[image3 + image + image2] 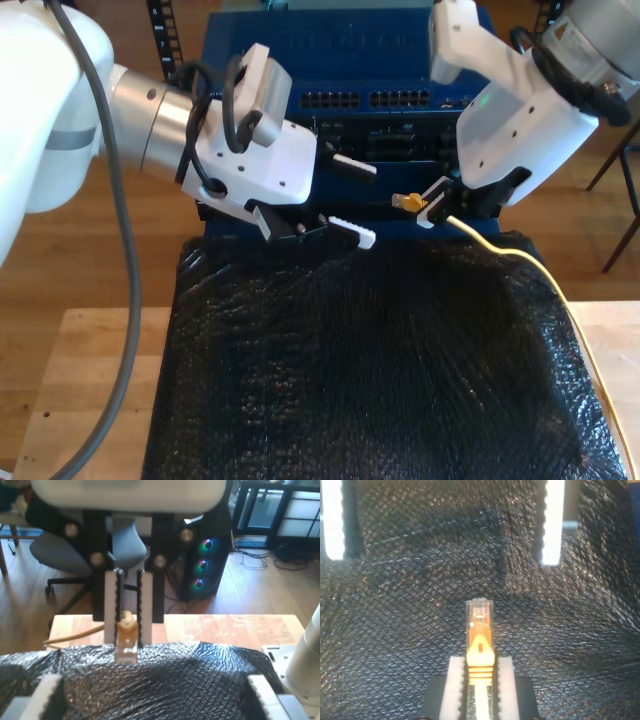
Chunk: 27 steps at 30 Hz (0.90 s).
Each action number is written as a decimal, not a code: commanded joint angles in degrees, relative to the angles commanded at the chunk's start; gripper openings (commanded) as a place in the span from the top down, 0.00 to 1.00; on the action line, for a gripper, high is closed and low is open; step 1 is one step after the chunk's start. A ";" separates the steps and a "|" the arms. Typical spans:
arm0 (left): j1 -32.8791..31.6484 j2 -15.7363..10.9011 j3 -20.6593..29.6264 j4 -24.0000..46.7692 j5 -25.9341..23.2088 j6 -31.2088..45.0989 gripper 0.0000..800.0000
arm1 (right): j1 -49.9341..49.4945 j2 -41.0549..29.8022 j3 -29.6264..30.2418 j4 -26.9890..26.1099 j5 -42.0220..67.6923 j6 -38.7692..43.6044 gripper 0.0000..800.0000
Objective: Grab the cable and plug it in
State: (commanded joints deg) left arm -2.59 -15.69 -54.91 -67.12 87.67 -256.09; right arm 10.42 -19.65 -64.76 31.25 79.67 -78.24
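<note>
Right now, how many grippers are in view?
2. My first gripper, open, is toward the exterior view's left. My second gripper, toward its right, is shut on the cable just behind the plug. No others seem hidden.

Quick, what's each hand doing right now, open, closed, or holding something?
My first hand: open, holding nothing.
My second hand: closed on the cable, just behind its plug.
</note>
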 joint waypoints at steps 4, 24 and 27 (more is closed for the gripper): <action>-0.44 0.00 -0.35 -0.09 -0.35 0.35 0.01 | 0.00 -0.26 0.00 0.79 0.79 0.00 0.99; -0.26 -0.09 0.00 -2.99 -0.79 0.70 0.21 | 0.35 -1.05 0.00 3.52 2.11 0.09 0.99; -0.18 -0.18 0.18 -3.52 -0.79 1.85 0.26 | 0.35 -1.05 0.09 3.43 2.11 0.09 0.99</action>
State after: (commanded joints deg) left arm -2.77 -15.87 -54.74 -70.64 86.88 -254.24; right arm 10.77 -20.70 -64.67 34.68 81.78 -78.15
